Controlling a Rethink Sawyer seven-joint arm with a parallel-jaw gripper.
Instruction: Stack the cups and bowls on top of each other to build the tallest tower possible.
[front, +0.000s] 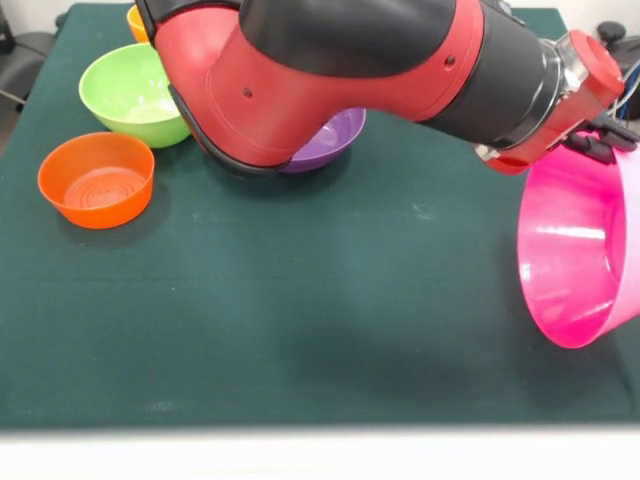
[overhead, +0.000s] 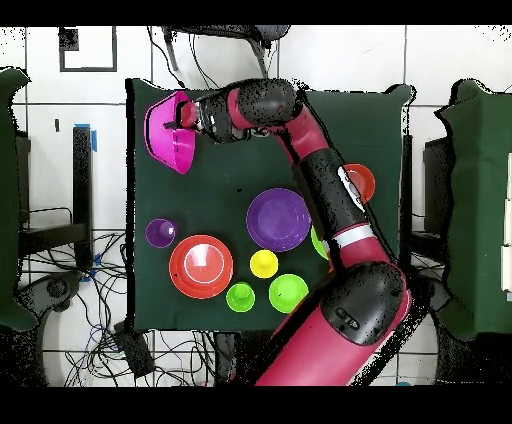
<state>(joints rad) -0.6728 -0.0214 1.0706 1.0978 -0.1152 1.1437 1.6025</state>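
Note:
My gripper (front: 600, 142) (overhead: 189, 119) is shut on the rim of the large pink bowl (front: 575, 250) (overhead: 167, 133), which hangs tilted on its side above the table's corner. The wide purple bowl (front: 335, 140) (overhead: 278, 218) sits mid-table, partly behind my arm. Around it lie a light green bowl (front: 130, 95), an orange-red bowl (front: 97, 180) (overhead: 359, 181) and another orange-red bowl (overhead: 201, 266). A small green bowl (overhead: 288, 292) and the purple cup (overhead: 160, 233), yellow cup (overhead: 264, 264) and green cup (overhead: 240, 297) stand singly. An orange cup (front: 137, 20) peeks out beside my arm. No tower shows.
My arm (front: 330, 70) (overhead: 330, 190) stretches across the dark green table (front: 320, 320) (overhead: 225, 170), hiding part of it. Cables and chairs surround the table on the tiled floor.

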